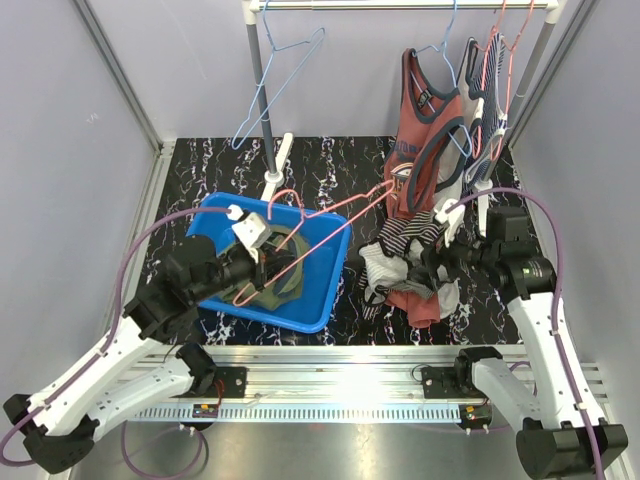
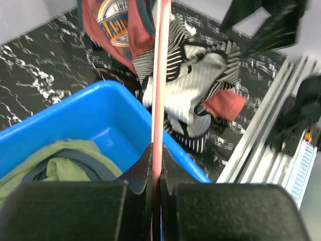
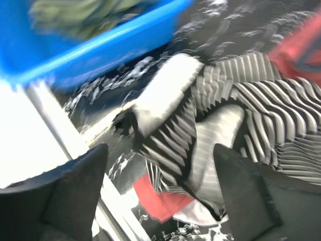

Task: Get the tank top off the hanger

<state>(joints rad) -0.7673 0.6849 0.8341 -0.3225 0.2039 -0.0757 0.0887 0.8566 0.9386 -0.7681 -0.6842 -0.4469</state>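
Arm on the left stretches over the blue bin (image 1: 318, 316), its claw (image 2: 156, 160) pinching the pink hanger (image 2: 161, 75). Right claw (image 3: 160, 181), spread wide, hangs above the striped tank top (image 3: 251, 95) heaped on the counter (image 1: 330, 165) right of the bin.

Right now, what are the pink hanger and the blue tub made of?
The pink hanger looks like thin wire with a smooth pink coating: it is a slim, even rod. The blue tub looks like hard, glossy plastic: its walls are smooth, one colour, with a rounded rim.
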